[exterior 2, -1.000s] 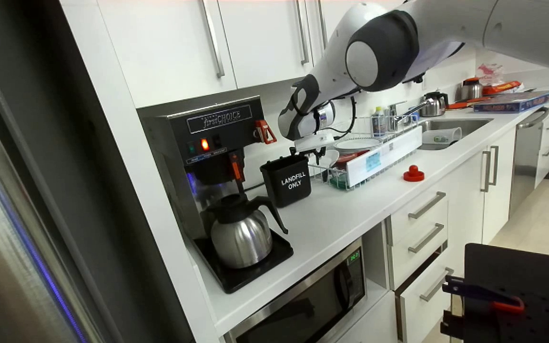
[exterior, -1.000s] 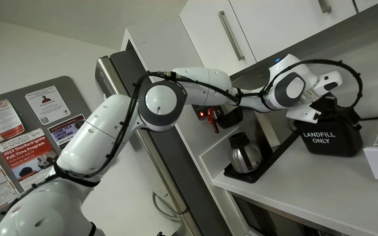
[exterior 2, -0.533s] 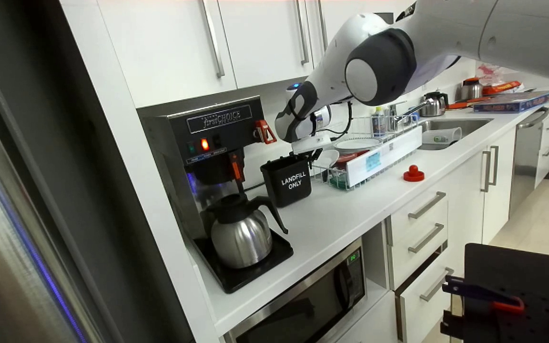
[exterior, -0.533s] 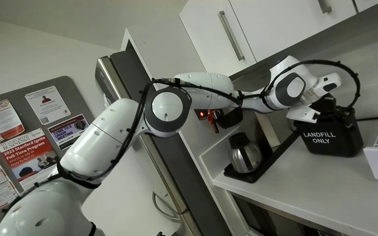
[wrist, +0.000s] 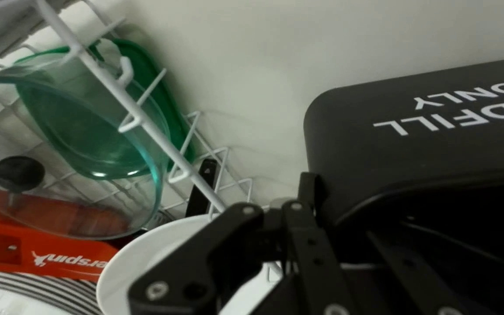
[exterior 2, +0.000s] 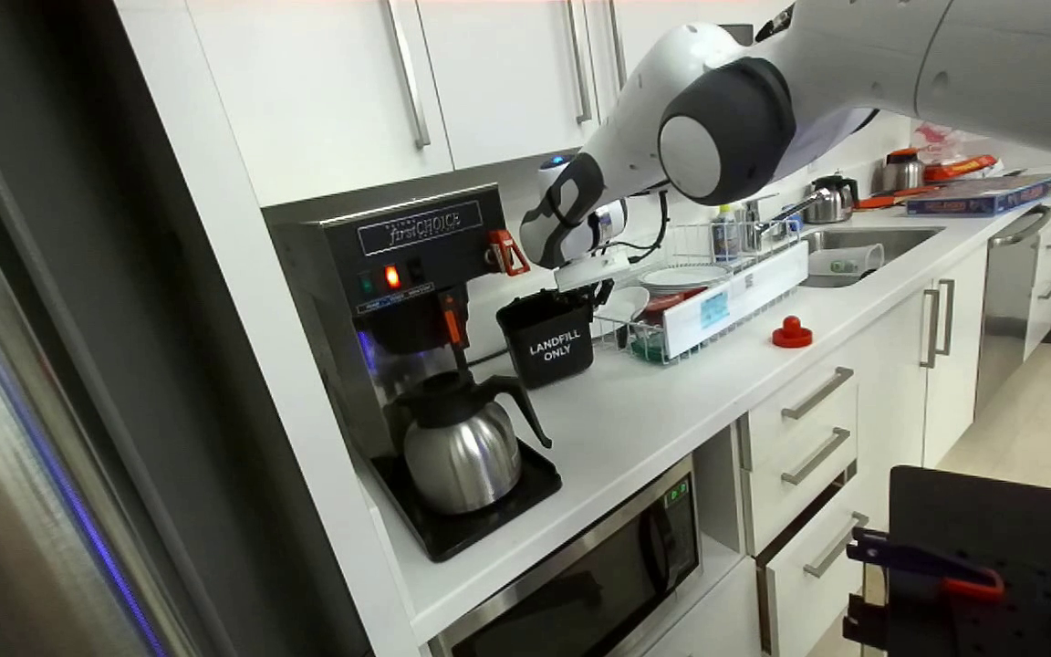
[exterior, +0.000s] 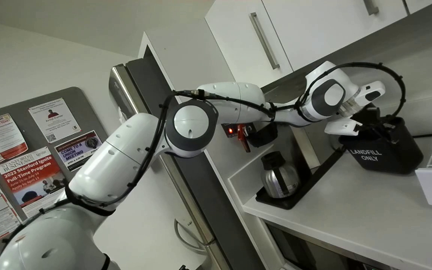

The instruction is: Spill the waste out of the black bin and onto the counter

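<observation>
White table [exterior 2: 621,420], coffee maker [exterior 2: 434,265] at left: your jaws pinch the black bin [exterior 2: 546,339] at its right end. Grasp done, tilt slight; spilling apparently remains yours; waste unseen.

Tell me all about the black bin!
The black bin is a rectangular tub, plastic-looking, with rounded corners, an open top and white LANDFILL ONLY letters on its side. It seems to lean a little, between the coffee maker and the dish rack. The gripper pinches its wall near a corner. I can't tell if its base touches the counter.
</observation>
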You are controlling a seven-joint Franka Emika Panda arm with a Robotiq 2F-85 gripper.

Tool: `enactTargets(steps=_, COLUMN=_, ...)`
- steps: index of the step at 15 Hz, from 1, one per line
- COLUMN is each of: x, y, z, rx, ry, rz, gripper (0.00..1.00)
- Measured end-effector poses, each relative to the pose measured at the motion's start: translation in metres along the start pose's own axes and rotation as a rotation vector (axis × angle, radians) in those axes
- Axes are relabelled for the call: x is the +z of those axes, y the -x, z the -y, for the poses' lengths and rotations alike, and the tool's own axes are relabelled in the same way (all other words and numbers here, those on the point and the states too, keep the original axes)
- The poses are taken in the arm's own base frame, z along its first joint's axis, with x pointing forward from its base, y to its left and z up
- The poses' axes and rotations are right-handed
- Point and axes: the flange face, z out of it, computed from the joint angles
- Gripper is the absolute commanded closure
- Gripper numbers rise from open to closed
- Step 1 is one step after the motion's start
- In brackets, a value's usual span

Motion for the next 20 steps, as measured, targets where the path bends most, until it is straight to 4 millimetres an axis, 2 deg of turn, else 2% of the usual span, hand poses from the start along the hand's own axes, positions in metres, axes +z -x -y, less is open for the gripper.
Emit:
enactTargets(steps=6, x=-0.040, y=-0.020, z=-0.009, rx=-0.161, ry=0.136, rz=-0.086, gripper=0.98)
enactTargets(steps=9, x=-0.057, y=-0.022, z=-0.003, rx=-0.278, ry=0.191, rz=-0.148, gripper=0.98)
enactTargets(steps=13, x=-0.064, y=-0.011, z=0.002, rx=-0.439, ry=0.256, rz=-0.260, gripper=0.98)
enactTargets(steps=16, x=-0.069, y=0.003, z=-0.001, rx=-0.551, ry=0.241, rz=-0.313, gripper=0.98)
enactTargets(steps=17, x=-0.072, y=0.008, z=-0.004, rx=-0.583, ry=0.226, rz=-0.321, gripper=0.98)
enactTargets(steps=18, x=-0.077, y=0.012, z=-0.009, rx=-0.604, ry=0.212, rz=-0.328, gripper=0.93)
enactTargets(steps=20, x=-0.090, y=0.014, z=-0.025, rx=-0.595, ry=0.196, rz=-0.335, gripper=0.93)
